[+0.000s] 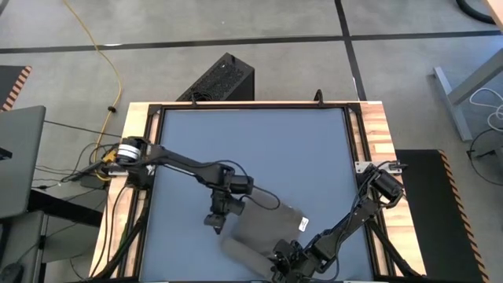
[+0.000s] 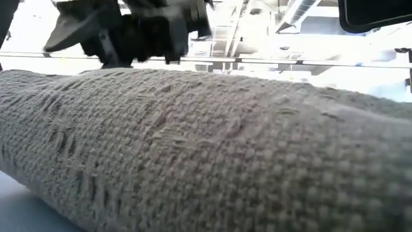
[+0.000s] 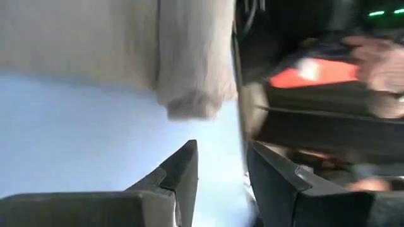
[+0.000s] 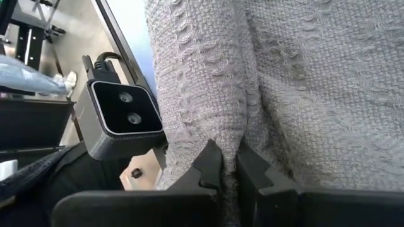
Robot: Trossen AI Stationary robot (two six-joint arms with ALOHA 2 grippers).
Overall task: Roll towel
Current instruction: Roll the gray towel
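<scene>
Towel (image 1: 263,228) partly rolled, lower centre; flat part up and right of the roll. Left gripper (image 1: 214,222) open, empty; right gripper (image 1: 284,263) pinching roll's edge.

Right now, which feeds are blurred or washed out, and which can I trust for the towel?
Left wrist view: motion-smeared, towel soft beyond the open left gripper. Low view: towel fills the frame, sharp weave, but the background is blown out white. Right wrist view: crisp, right gripper pinching a towel fold. High view: even light, sharp, though the towel shows small.
</scene>
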